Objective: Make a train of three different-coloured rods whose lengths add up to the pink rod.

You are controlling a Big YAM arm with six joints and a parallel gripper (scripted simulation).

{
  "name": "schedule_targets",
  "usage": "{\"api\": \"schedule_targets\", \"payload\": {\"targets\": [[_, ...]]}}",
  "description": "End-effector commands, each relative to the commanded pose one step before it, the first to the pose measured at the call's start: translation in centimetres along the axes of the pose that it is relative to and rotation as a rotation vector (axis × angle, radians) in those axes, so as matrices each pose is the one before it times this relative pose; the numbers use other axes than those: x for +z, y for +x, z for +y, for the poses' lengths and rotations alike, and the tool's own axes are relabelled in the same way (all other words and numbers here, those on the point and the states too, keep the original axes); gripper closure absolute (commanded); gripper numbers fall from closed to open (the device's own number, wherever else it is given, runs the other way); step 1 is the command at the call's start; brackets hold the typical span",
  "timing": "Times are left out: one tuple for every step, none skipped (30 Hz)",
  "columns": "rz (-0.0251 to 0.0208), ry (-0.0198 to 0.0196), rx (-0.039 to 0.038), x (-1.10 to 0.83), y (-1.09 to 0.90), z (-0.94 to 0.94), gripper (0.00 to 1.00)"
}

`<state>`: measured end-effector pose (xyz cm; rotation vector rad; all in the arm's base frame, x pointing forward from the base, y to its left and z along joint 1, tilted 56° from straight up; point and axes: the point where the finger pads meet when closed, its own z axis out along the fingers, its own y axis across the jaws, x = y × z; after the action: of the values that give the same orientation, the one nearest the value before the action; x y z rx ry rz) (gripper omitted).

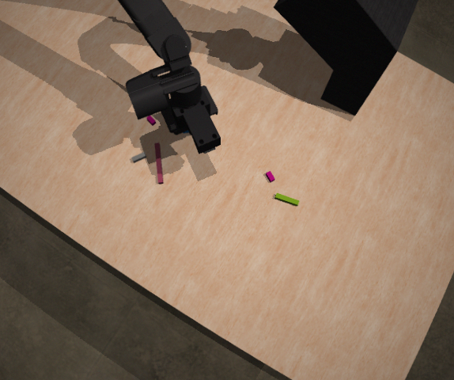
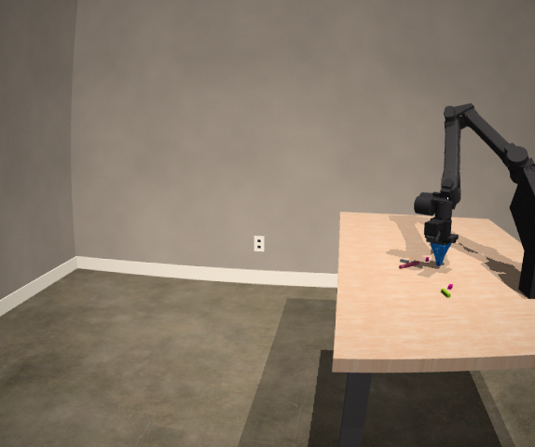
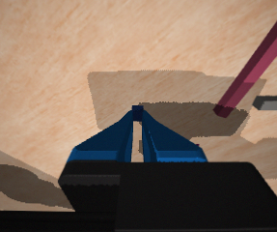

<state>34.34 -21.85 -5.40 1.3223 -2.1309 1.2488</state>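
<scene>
"Pale wood of the table [image 1: 259,253] [image 2: 403,327] [image 3: 41,43] is partly shadowed. What is held?"

"The blue rod [image 3: 137,112] is pinched narrowly at the tips of the gripper [image 1: 185,131] [image 2: 439,264] [image 3: 137,116]; the pink rod [image 1: 159,163] [image 2: 408,264] [image 3: 256,60] is seen apart, to one side."

The gripper [image 3: 137,116] has its blue fingers closed on a small dark-blue rod [image 3: 137,110] at their tips. To the right, a pink rod [image 3: 246,70] lies slantwise on the wood-grain tabletop [image 3: 41,58], its near end in shadow; just beside it, apart, lies a grey rod [image 3: 274,104], cut off by the view's edge.
</scene>
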Motion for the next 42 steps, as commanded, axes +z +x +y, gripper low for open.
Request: {"api": "schedule_targets", "payload": {"targets": [[-0.01169,0.01911,-0.00825,-0.531,-0.403,-0.942,0.96],[0.00000,0.00095,0.00115,-0.004,0.000,-0.031,0.96],[0.00000,0.00044,0.00055,-0.002,0.000,-0.014,0.96],[-0.00008,-0.00149,-0.00174,-0.014,0.010,0.123,0.96],[0.00000,0.00000,0.00000,0.000,0.000,0.000,0.96],[0.00000,0.00000,0.00000,0.000,0.000,0.000,0.96],[-0.00015,-0.00307,-0.00352,-0.006,-0.004,0.231,0.96],[0.00000,-0.00004,-0.00005,0.001,-0.001,0.002,0.96],[0.00000,0.00000,0.00000,0.000,0.000,0.000,0.96],[0.00000,0.00000,0.00000,0.000,0.000,0.000,0.96],[0.00000,0.00000,0.00000,0.000,0.000,0.000,0.96],[0.00000,0.00000,0.00000,0.000,0.000,0.000,0.96],[0.00000,0.00000,0.00000,0.000,0.000,0.000,0.96],[0.00000,0.00000,0.00000,0.000,0.000,0.000,0.96],[0.00000,0.00000,0.00000,0.000,0.000,0.000,0.96],[0.00000,0.00000,0.00000,0.000,0.000,0.000,0.96],[0.00000,0.00000,0.00000,0.000,0.000,0.000,0.96],[0.00000,0.00000,0.00000,0.000,0.000,0.000,0.96],[0.00000,0.00000,0.00000,0.000,0.000,0.000,0.96],[0.00000,0.00000,0.00000,0.000,0.000,0.000,0.96],[0.00000,0.00000,0.00000,0.000,0.000,0.000,0.96],[0.00000,0.00000,0.00000,0.000,0.000,0.000,0.96],[0.00000,0.00000,0.00000,0.000,0.000,0.000,0.96],[0.00004,-0.00004,0.00001,0.005,0.001,0.001,0.96],[0.00026,-0.00024,0.00004,0.029,0.007,0.008,0.96],[0.00064,-0.00059,0.00048,0.073,0.018,0.019,0.96],[0.00114,-0.00104,0.00128,0.129,0.031,0.035,0.96],[0.00171,-0.00156,0.00229,0.192,0.047,0.053,0.96],[0.00249,-0.00228,0.00389,0.258,0.067,0.078,0.96],[0.00321,-0.00725,0.00070,0.305,0.103,0.204,0.96],[0.00161,-0.00146,0.00282,0.155,0.095,-0.023,0.96],[0.00015,-0.00001,-0.00003,0.068,0.003,0.002,0.96],[-0.00009,0.00000,-0.00003,0.075,-0.001,0.002,0.96],[-0.00012,-0.00030,-0.00035,0.077,0.001,0.026,0.96],[-0.00006,-0.00043,-0.00050,0.078,0.004,0.037,0.96],[0.00000,-0.00007,-0.00010,0.082,0.001,0.007,0.96],[0.00004,0.00031,0.00033,0.085,-0.002,-0.024,0.96],[0.00006,0.00044,0.00047,0.082,-0.003,-0.035,0.96],[0.00000,0.00000,0.00000,0.000,0.000,0.000,0.96],[0.00000,0.00000,0.00000,0.000,0.000,0.000,0.96],[-0.00945,0.01263,-0.01203,-0.597,-0.420,-0.275,0.96],[0.00292,-0.00199,0.00672,0.321,0.107,0.048,0.96]]}}
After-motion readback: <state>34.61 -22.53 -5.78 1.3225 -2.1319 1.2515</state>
